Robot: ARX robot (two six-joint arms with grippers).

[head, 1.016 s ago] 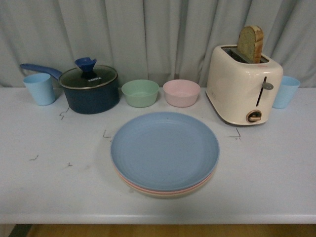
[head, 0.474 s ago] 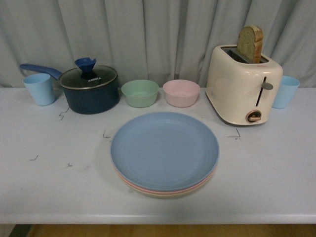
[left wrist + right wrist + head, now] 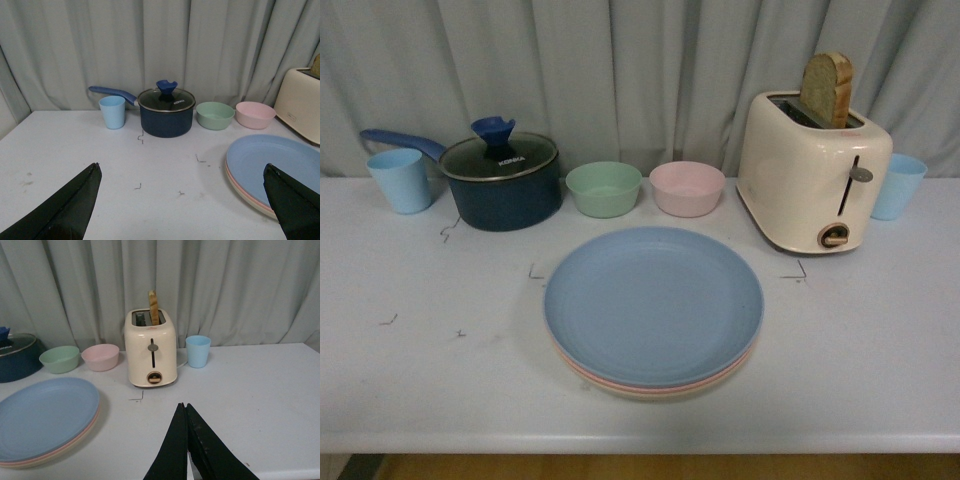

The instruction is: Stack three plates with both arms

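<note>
The toaster (image 3: pixel 812 170) holds one bread slice (image 3: pixel 828 88). Three round matte plates (image 3: pixel 653 305) lie stacked, blue uppermost. Left gripper (image 3: pixel 182 210) jaws are released; right gripper (image 3: pixel 186 440) jaws are clenched, empty.

Neither arm shows in the front view; only the wrist views show the robot's own parts. The left end effector (image 3: pixel 182 205) is spread wide, its two black fingers (image 3: pixel 65 210) reaching in from opposite lower corners of that view with nothing between them, held above the bench (image 3: pixel 150 170). The right end effector (image 3: pixel 186 412) has its two black fingers (image 3: pixel 172 450) pressed together at the tips into a narrow wedge, gripping nothing, also poised over the bench.
</note>
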